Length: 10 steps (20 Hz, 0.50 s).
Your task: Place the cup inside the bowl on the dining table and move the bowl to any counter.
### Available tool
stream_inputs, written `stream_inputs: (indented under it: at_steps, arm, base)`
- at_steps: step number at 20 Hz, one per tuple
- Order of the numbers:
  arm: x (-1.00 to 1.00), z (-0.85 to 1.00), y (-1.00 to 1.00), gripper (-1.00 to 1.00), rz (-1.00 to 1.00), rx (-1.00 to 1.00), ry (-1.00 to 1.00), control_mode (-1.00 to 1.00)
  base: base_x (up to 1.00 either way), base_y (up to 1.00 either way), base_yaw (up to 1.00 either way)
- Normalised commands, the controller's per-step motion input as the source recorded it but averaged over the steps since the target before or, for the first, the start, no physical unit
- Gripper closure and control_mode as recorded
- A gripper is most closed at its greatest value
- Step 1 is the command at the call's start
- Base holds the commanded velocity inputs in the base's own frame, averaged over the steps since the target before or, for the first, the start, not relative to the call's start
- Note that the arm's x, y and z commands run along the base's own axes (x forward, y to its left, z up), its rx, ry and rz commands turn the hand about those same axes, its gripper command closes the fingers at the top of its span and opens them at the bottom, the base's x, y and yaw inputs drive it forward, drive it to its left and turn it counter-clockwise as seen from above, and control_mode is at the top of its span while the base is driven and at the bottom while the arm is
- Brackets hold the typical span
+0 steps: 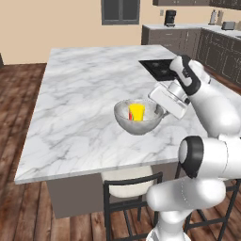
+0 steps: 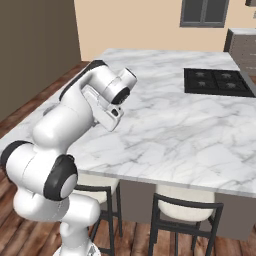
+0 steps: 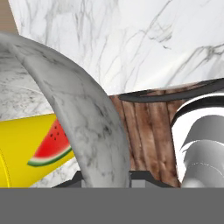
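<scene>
On the dining table (image 1: 75,108), the claw (image 1: 157,111) straddles the bowl (image 1: 136,123) rim.

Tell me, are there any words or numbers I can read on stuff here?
None: no words or numbers can be read.
The cup in the bowl has a watermelon slice picture, no writing.
The far appliances are too small to tell.

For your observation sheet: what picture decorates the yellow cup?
A red watermelon slice with green rind on the cup, clearest in the hand view.
</scene>
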Motion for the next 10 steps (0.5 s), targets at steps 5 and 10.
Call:
stream_inputs:
  at_steps: [5, 10]
  arm:
    - [-0.01, 0.0, 0.0, 1.0, 0.0, 0.0, -0.01, -1.0]
    - [0.0, 0.0, 0.0, 1.0, 0.0, 0.0, 0.0, -1.0]
  base:
    - [0.0, 0.0, 0.0]
    - [0.0, 0.0, 0.0]
